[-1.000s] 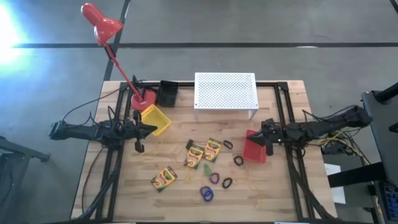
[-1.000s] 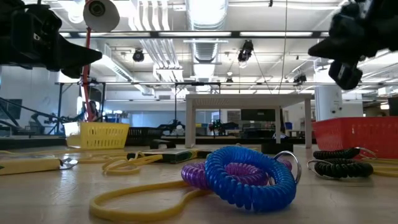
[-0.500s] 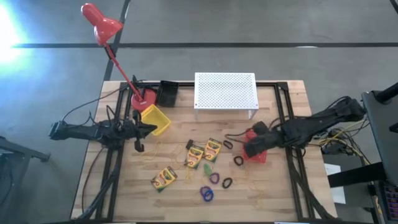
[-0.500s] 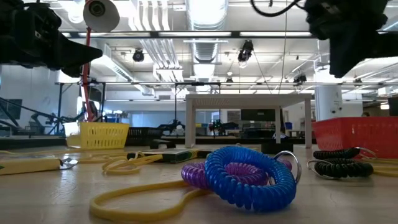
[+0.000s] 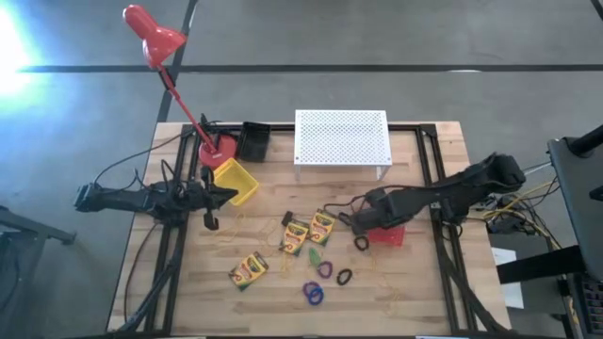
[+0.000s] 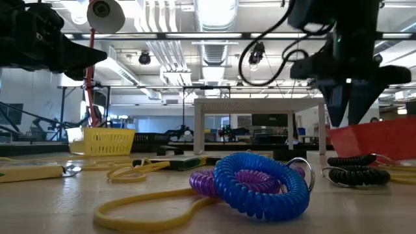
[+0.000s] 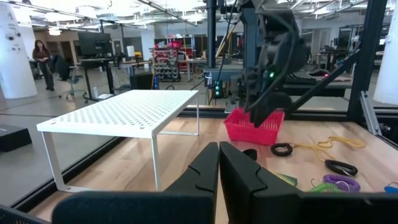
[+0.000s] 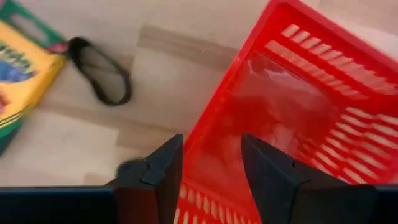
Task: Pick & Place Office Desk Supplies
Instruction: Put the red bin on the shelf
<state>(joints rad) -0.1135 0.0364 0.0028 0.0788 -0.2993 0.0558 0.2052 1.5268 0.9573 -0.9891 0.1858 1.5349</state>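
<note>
Main risk: right gripper (image 8: 208, 177) hangs with fingers apart right over the left wall of the red basket (image 8: 298, 99), so a straight drop could clip the rim and shove or tip the basket instead of gripping the wall. A black elastic ring (image 8: 99, 70) lies flat on the bench (image 8: 161, 81) just beside the basket wall, ahead and off to one side of the gripper, not touching it; a crayon box (image 8: 18, 78) lies just past the ring. Ring sits close to the basket, so the fingers could catch both. Far across, left gripper (image 5: 226, 196) waits near the yellow basket (image 5: 236, 181), fingers together, empty.
</note>
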